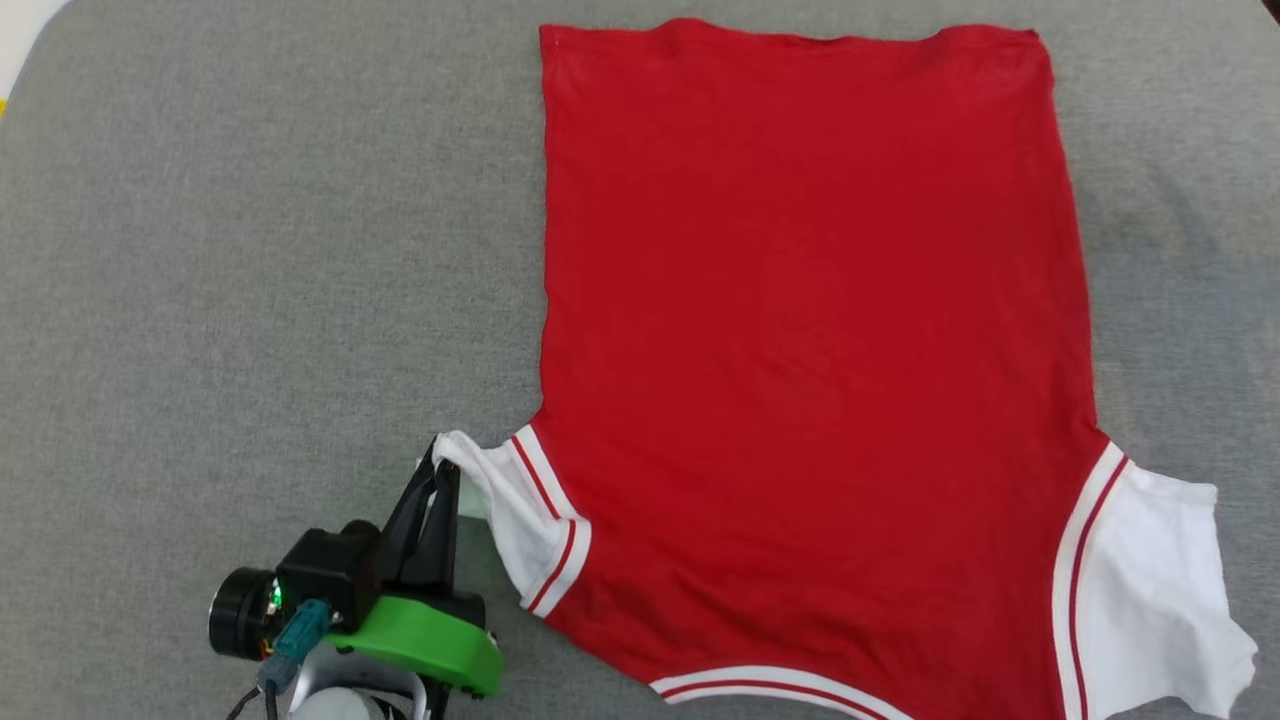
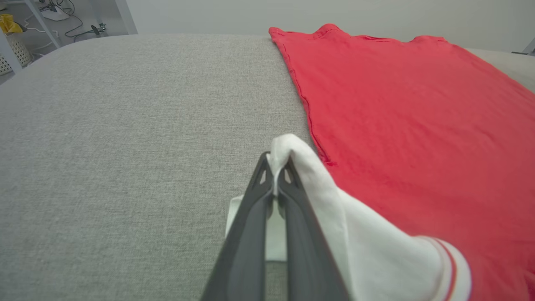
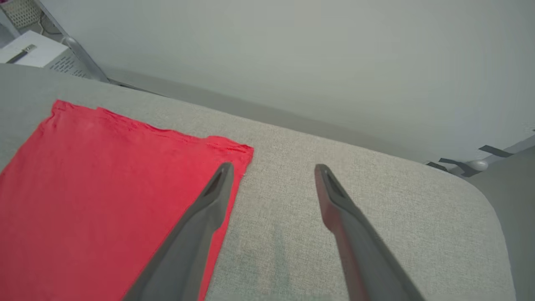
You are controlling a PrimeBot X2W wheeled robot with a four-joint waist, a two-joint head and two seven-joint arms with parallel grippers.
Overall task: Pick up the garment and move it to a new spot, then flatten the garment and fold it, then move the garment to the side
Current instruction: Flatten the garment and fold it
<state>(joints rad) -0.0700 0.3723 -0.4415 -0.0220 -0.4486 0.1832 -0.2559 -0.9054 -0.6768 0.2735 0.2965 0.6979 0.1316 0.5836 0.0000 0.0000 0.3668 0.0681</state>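
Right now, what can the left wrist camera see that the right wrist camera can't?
Left wrist view's own: the left pincer shut on the white sleeve, pinching its bunched end. Right wrist view's own: the right pincer open and holding nothing, its fingers spread above the grey surface at the edge of the garment. Shared by both: the garment's red body spread flat on that grey surface, with a pale wall behind.
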